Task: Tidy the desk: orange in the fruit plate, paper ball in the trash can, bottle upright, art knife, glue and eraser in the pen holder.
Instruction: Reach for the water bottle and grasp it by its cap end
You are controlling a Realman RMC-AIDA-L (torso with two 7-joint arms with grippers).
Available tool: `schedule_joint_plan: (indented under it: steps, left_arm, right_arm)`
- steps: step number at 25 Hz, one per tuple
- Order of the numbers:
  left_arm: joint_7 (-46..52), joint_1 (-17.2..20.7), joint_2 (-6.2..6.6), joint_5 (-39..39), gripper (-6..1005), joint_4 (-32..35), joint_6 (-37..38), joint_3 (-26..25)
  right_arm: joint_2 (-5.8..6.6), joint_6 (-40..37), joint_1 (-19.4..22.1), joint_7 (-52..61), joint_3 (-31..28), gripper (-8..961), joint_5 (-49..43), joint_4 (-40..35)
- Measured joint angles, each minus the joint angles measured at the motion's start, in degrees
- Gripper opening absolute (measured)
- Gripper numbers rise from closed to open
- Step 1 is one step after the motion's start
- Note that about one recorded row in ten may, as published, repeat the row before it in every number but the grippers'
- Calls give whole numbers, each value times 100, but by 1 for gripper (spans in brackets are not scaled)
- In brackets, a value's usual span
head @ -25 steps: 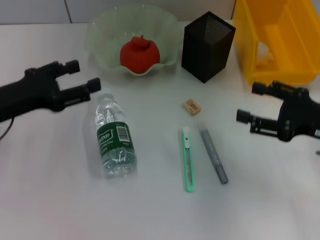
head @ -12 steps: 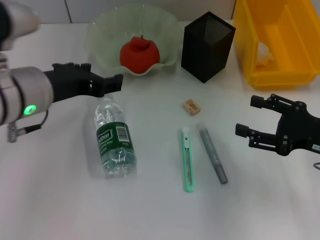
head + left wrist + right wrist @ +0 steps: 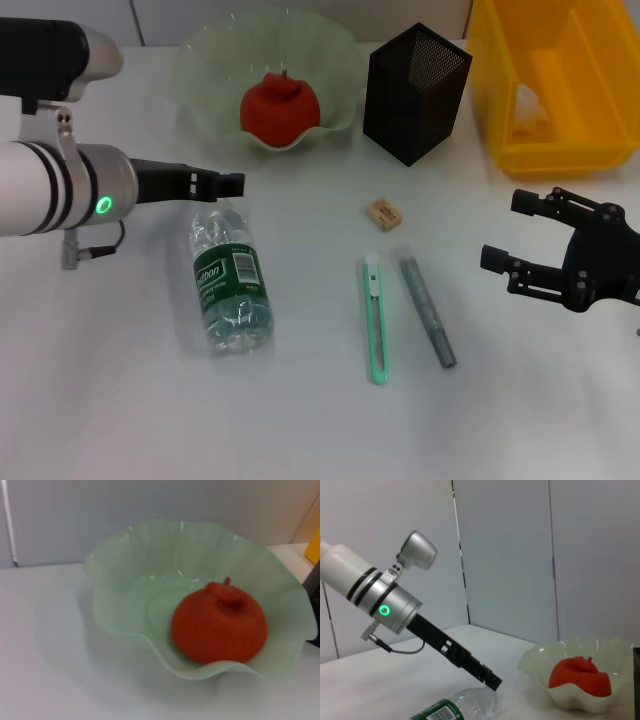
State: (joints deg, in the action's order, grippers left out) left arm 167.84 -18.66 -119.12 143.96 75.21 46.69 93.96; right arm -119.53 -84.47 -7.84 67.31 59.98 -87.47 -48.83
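Note:
The orange (image 3: 280, 108) lies in the pale green fruit plate (image 3: 200, 60); the left wrist view shows the orange (image 3: 220, 622) and the plate (image 3: 125, 555) close up. On its side lies the clear bottle (image 3: 228, 285), cap toward the plate. My left gripper (image 3: 225, 183) hovers just above the cap end, seen edge-on. The eraser (image 3: 384, 214), green art knife (image 3: 375, 320) and grey glue stick (image 3: 428, 310) lie mid-table. The black mesh pen holder (image 3: 415, 90) stands behind them. A white paper ball (image 3: 528, 102) sits in the yellow trash can (image 3: 560, 150). My right gripper (image 3: 510, 230) is open and holds nothing, right of the glue.
In the right wrist view, the left arm (image 3: 395, 605) reaches down to the bottle (image 3: 455, 707), with the orange (image 3: 580, 676) beyond. A grey wall panel backs the table. The white tabletop stretches bare toward the front edge.
The left arm swung in from the left and rolled, bringing its gripper edge-on over the bottle's cap. The right gripper drifted slightly right.

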Motion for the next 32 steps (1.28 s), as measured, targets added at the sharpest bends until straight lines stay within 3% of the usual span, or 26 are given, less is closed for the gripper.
schedule_joint_plan:
  steps: [5,17,32]
  left_arm:
    - [-137,-309,15,-469,804,-429,53,-122]
    - [-241,-341,22,-639,800,-531,158,-285]
    - [-334,-638,29,-687,781,-961,160,-239]
  right_arm:
    - [-2,-24,2,27,-32,810,2,4]
    - [-9,-26,2,34,-31,810,3,40]
    - [-3,-17,-32,37,-30,809,2,111]
